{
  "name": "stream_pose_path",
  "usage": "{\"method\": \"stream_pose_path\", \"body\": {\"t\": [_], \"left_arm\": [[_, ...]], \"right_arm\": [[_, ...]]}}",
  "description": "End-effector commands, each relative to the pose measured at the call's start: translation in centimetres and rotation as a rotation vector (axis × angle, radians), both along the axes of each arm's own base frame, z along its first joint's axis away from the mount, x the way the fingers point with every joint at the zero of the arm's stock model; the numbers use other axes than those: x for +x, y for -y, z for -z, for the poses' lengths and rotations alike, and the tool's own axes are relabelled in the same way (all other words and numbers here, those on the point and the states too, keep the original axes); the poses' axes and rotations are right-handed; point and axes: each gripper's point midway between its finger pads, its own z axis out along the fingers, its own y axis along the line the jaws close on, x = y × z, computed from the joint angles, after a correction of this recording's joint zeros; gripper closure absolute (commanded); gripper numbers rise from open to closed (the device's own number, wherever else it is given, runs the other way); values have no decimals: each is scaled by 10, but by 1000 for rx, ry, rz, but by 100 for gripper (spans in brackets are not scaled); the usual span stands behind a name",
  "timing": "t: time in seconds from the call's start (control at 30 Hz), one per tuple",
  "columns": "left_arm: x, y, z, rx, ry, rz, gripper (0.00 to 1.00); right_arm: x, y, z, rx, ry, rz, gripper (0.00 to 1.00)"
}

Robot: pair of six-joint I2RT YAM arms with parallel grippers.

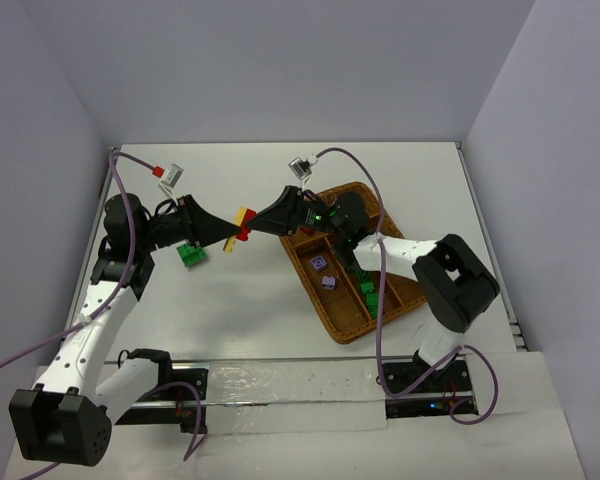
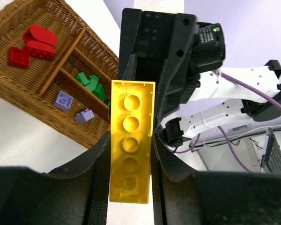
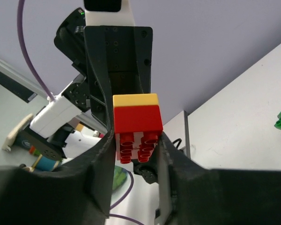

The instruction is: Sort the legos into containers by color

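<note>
both jaws are closed and meet in mid-air over the table [image 1: 250, 320]; the left gripper [image 2: 130, 150] pinches a long yellow brick [image 2: 130, 117] by its sides; the right gripper [image 3: 136, 145] clamps the red brick [image 3: 136, 119] stuck to it; they seem ready to pull apart; the wicker tray [image 1: 340, 335] holds red pieces [image 2: 30, 44], green pieces [image 2: 93, 84] and purple pieces [image 2: 63, 100] in separate slots; one green brick [image 1: 191, 254] lies outside, unsorted.

long lego [image 2: 130, 140] yellow | stubby lego [image 3: 137, 123] red | tray [image 2: 37, 104] brown, woven wicker | loose lego [image 1: 191, 254] green | worktop [image 1: 250, 310] white | cable [image 3: 21, 9] purple
</note>
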Motion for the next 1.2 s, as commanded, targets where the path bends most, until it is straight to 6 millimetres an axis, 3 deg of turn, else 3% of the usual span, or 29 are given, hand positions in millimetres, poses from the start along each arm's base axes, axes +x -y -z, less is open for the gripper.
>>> {"method": "stream_pose_path", "body": {"t": [0.0,0.2,0.5,0.6,0.73,0.77,0.87,0.97,1.17], "left_arm": [[-2,1,-22,-4,75,5,100],[3,-6,-30,26,81,-70,100],[2,-8,-37,28,99,-74,100],[4,-9,-37,37,96,-89,100],[10,-14,-34,58,81,-135,100],[12,-15,-33,64,77,-147,100],[16,-15,-28,70,58,-157,100],[19,-15,-24,68,43,-159,100],[22,-10,-18,71,14,-171,100]], "right_arm": [[3,-1,-6,-3,43,33,99],[18,14,15,-31,-38,138,100],[26,24,28,-105,-37,217,100],[37,34,38,-178,-46,307,100],[57,65,59,-340,-77,492,100],[64,79,72,-410,-97,546,100],[82,122,86,-542,-106,728,100],[99,153,97,-631,-128,847,100],[138,184,124,-794,-174,934,100]]}}
